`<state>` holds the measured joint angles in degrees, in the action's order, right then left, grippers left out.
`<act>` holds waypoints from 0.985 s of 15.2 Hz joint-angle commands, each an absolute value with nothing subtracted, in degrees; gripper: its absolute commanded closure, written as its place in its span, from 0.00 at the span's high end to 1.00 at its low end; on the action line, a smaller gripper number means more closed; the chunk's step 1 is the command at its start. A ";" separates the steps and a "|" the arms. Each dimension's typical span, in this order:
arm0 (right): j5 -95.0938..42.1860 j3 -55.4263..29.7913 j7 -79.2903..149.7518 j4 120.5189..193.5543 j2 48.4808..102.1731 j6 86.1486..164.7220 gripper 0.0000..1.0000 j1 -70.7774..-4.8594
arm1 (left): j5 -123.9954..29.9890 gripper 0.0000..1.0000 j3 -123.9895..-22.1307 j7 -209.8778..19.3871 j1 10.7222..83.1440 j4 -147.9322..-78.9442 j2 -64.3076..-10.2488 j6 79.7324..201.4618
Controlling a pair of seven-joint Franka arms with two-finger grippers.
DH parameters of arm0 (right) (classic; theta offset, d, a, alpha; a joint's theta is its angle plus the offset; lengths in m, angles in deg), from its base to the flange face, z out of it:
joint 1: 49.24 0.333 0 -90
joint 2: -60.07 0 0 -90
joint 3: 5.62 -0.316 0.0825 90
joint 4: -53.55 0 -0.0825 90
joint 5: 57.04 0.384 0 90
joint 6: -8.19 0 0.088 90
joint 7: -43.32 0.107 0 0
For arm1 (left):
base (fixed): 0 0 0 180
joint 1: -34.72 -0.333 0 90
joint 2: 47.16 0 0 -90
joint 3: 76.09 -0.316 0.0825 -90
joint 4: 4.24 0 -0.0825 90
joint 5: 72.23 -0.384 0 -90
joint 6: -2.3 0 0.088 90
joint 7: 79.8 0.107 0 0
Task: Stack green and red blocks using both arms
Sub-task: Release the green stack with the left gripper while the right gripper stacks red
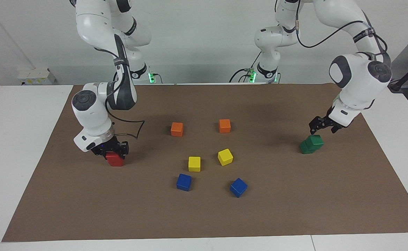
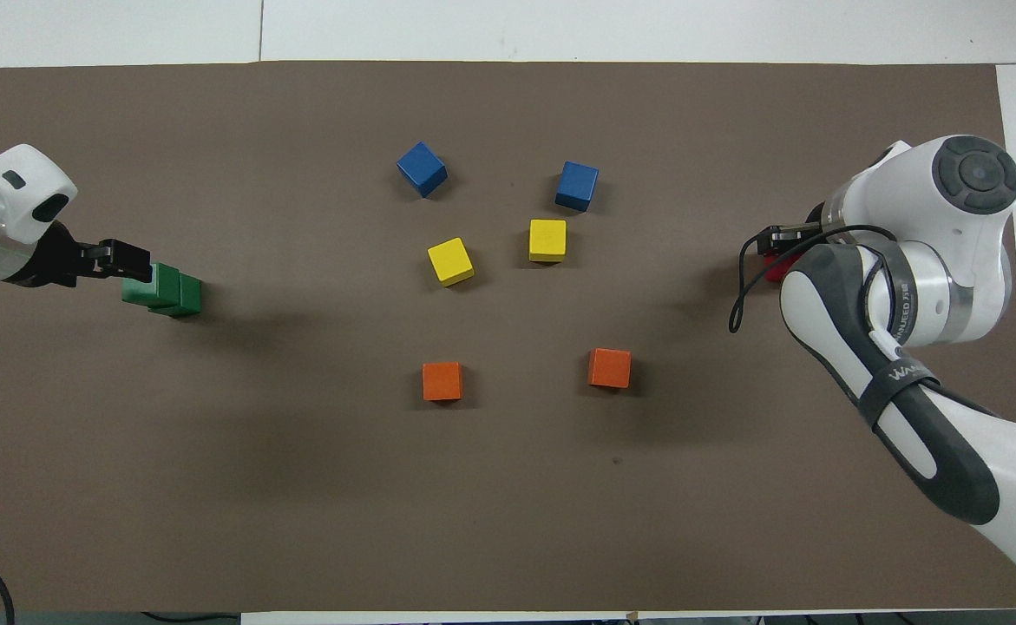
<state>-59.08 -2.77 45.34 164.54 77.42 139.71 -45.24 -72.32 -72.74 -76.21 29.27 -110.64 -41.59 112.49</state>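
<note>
Facing view, clock read on the mat (image 1: pixel 294 209). Green blocks (image 1: pixel 311 144) at about 3 o'clock, toward the left arm's end: two cubes, one on the other, the upper skewed slightly off the lower. Left gripper (image 1: pixel 322 130) over that pile, spread wide, holding nothing, clear of the top cube. From the gripper, pile at about 7 o'clock and below; no long axis to speak of, cubes being square.

Red block (image 1: pixel 115 159) at about 9 o'clock, toward the right arm's end. Right gripper (image 1: pixel 112 150) down on top of it, touching. Gripping or letting go: cannot tell. Second red cube under the gripper: cannot tell either.

Judged: green stacking done, red pile at the point of release; next, a straight lift off the red, no sideways drag.
</note>
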 commanded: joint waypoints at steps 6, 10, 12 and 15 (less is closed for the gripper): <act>-58.45 -3.33 44.90 163.60 75.29 136.36 1.00 -45.99 | -71.79 1.00 -72.84 -75.41 29.62 -108.14 -51.65 97.16; -58.45 -3.33 44.99 155.43 73.35 123.00 1.00 -46.08 | -71.97 1.00 -72.57 -75.23 31.02 -102.16 -49.71 92.31; -58.27 -3.33 44.99 152.70 71.42 118.42 1.00 -46.34 | -71.79 1.00 -72.49 -75.32 31.90 -101.63 -48.49 92.74; -58.36 -3.16 44.90 152.77 66.77 116.39 1.00 -46.17 | -71.44 1.00 -73.19 -75.23 32.95 -95.75 -44.54 89.94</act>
